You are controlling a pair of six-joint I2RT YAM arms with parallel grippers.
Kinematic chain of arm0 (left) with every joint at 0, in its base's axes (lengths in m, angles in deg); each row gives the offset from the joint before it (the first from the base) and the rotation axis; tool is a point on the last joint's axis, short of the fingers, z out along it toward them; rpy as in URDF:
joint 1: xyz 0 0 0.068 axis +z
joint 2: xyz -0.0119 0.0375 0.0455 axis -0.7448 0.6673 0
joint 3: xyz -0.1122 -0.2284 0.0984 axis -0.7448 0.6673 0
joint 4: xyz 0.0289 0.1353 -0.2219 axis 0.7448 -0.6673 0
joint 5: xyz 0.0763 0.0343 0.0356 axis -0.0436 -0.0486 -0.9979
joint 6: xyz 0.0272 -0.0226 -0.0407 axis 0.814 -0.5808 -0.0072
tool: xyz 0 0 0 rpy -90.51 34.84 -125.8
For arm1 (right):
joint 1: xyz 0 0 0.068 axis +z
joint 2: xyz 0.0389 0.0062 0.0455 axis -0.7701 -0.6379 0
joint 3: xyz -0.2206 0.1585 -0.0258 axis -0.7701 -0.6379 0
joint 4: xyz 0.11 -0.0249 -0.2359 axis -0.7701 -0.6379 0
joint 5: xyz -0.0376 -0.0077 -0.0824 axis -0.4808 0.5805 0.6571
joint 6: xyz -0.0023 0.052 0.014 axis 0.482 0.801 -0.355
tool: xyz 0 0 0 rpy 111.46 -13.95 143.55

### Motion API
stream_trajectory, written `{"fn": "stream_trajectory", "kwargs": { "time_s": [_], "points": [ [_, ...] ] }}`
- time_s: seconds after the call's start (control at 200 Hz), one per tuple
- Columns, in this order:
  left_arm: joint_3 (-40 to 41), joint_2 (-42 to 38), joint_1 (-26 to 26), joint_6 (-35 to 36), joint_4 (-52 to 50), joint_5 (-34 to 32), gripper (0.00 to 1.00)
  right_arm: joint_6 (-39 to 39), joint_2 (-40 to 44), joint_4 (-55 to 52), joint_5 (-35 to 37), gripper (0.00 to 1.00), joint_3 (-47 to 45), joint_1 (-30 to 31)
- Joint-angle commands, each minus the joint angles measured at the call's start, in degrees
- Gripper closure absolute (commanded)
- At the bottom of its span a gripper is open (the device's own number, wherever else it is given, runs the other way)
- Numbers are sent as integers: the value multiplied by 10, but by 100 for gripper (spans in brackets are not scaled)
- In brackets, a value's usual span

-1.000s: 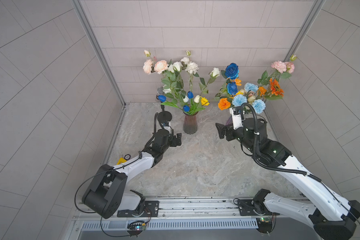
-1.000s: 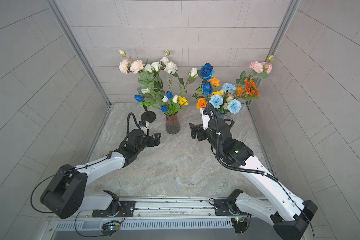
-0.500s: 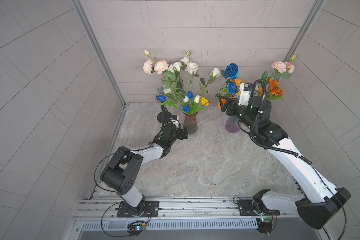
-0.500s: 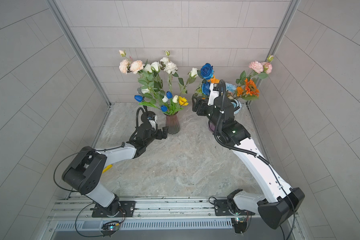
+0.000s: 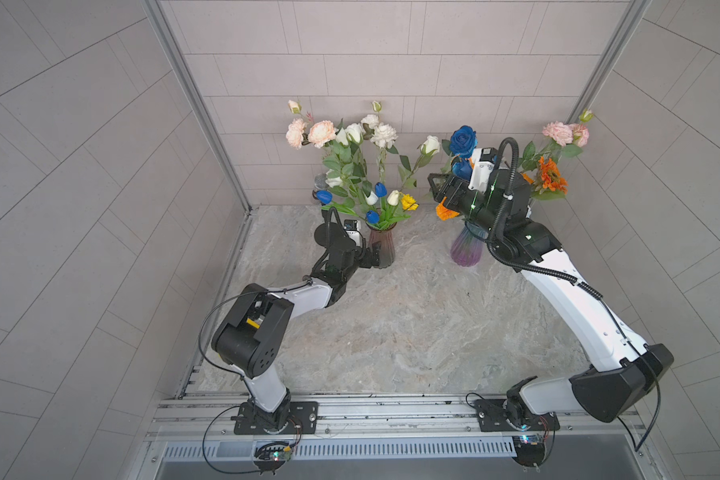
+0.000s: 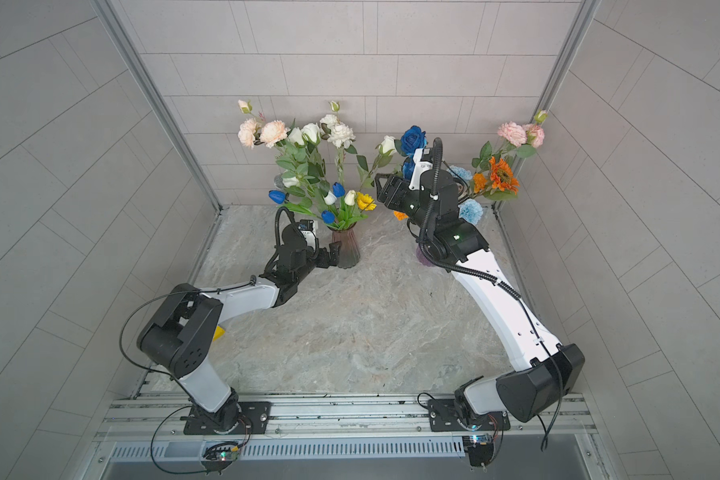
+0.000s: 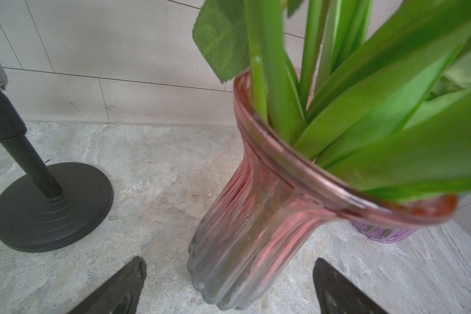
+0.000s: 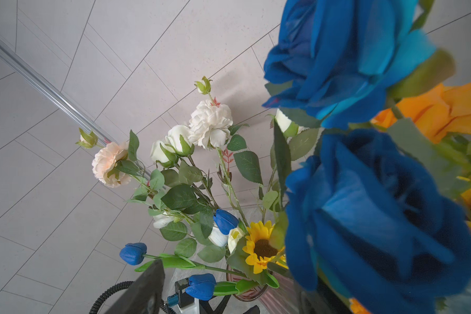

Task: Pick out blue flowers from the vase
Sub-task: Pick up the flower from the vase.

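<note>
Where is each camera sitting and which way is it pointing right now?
Top views: high above the front rail, looking down toward the back wall; both arms show whole, left gripper at the pink vase, right gripper up among flowers of the purple vase.
Left wrist: low near the tabletop, facing the pink vase; both fingertips show, apart, either side of its base.
Right wrist: up among blooms, facing two blue roses close up; one finger shows.
Shared: every view shows the pink vase.

Front/centre of table (image 5: 391, 324) open; pink vase (image 5: 381, 249), purple vase (image 5: 464, 251) & blk stand (image 7: 52, 212) crowd back.
</note>
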Motion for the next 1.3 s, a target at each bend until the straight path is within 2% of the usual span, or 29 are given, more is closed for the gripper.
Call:
{"fn": "stream_trajectory", "kwargs": {
  "time_s": [0.0,0.4,0.525,0.841,1.296],
  "points": [
    [-18,11,-3,-2,16,0,0,13,1,-15,2,25,14,-1],
    [-38,25,-3,-5,16,-4,0,-30,-52,-3,42,29,15,-4],
    [-47,29,-3,-5,11,-2,0,-33,-67,18,40,41,21,-4],
    [-54,30,-2,-4,9,0,0,-71,-81,44,55,100,28,-3],
    [-44,21,-4,-6,6,-2,0,-204,-53,1,80,100,76,27]
  ]
}}
